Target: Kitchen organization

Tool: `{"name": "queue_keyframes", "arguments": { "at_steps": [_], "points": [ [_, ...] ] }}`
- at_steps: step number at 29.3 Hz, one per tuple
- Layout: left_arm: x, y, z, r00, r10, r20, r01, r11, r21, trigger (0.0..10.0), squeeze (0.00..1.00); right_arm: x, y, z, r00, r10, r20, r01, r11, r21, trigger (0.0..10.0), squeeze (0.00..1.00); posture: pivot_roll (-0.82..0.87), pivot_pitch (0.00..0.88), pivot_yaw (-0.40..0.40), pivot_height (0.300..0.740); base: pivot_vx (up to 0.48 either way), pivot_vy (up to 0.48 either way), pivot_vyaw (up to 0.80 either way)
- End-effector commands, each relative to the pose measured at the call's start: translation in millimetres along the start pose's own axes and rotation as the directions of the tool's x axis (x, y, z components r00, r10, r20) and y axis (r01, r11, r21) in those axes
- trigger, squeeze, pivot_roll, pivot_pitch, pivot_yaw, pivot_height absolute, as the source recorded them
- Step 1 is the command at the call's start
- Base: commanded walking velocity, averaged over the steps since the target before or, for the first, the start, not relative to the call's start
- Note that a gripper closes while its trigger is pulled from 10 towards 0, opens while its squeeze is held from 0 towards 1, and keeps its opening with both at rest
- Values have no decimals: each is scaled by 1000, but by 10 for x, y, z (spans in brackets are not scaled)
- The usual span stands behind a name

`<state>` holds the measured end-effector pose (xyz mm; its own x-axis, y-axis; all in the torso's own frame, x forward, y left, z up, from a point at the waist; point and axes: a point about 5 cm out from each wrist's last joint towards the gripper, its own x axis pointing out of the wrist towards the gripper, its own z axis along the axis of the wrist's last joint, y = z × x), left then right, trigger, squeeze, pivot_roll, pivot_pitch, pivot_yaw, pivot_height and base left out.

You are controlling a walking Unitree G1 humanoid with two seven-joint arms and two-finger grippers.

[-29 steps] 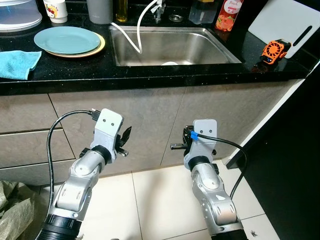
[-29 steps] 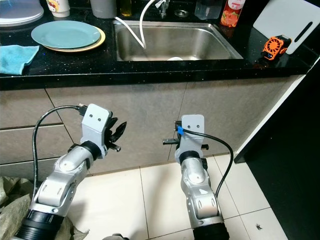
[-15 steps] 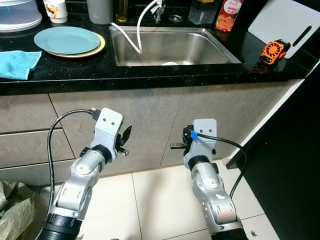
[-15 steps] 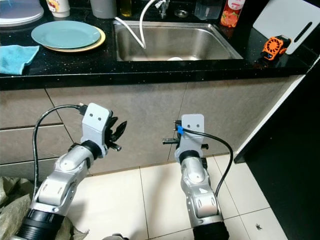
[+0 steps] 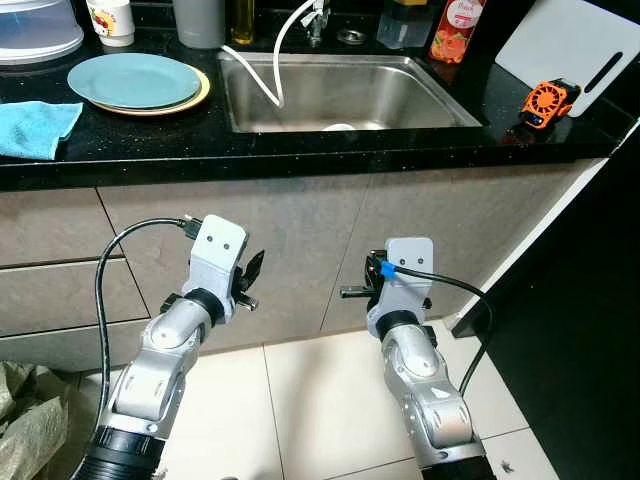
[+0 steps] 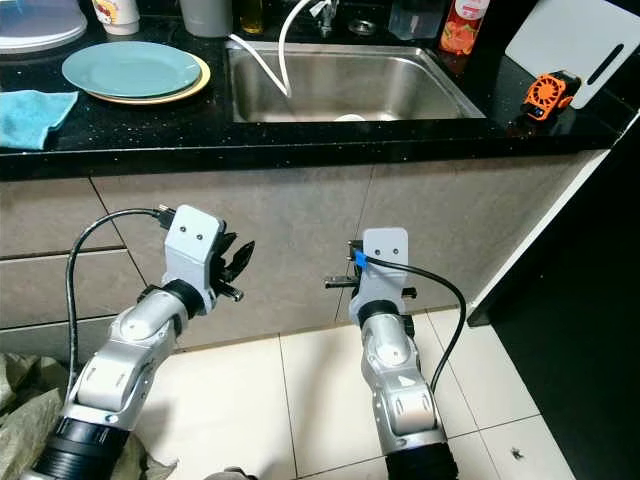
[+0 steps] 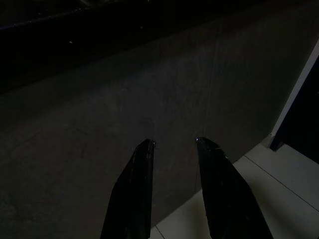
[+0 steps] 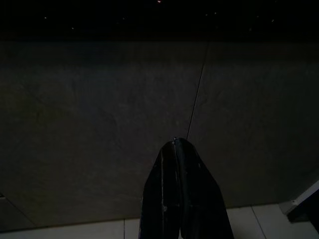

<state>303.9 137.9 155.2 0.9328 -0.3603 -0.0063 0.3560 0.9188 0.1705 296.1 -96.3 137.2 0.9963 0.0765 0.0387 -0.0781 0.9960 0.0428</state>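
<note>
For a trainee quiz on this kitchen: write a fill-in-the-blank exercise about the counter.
1. The blue plate rests on a ____ plate.
2. The cloth left of the plates is ____.
3. The white hose hangs into the ____.
4. The orange gadget lies beside the white ____.

Missing words: yellow; blue; sink; cutting board

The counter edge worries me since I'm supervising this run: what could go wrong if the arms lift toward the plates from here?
1. Both grippers, left gripper open and right gripper shut, sit low before the cabinet fronts; rising straight up could strike the counter edge.
2. The teal plate rests on a yellow plate; a poor grasp could slide both.
3. The orange fan sits close to the edge.
</note>
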Motion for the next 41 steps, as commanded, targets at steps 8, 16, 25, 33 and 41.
{"name": "queue_keyframes", "arguments": {
  "at_steps": [8,16,25,33,41],
  "points": [
    [14,-48,-59,1000,-14,-27,14,1000,-16,10000,0,-6,14,-55,1000,-5,-24,6,1000,21,10000,0,210,85,-83,740,0,0,0],
    [17,-50,-60,1000,-14,-27,13,1000,-16,10000,0,-4,14,-51,1000,-4,-24,5,1000,21,10000,0,210,85,-84,740,0,0,0],
    [19,-47,-60,1000,-14,-27,13,1000,-16,10000,0,1,19,-49,1000,-4,-25,5,1000,22,10000,0,209,84,-84,740,0,0,0],
    [18,-47,-61,1000,-14,-28,13,1000,-16,10000,0,0,22,-48,1000,-4,-26,5,1000,23,10000,0,210,85,-84,740,0,0,0],
    [18,-48,-61,1000,-14,-28,13,1000,-16,10000,0,0,22,-45,1000,-3,-25,3,1000,21,10000,0,210,85,-84,740,0,0,0]
  ]
}}
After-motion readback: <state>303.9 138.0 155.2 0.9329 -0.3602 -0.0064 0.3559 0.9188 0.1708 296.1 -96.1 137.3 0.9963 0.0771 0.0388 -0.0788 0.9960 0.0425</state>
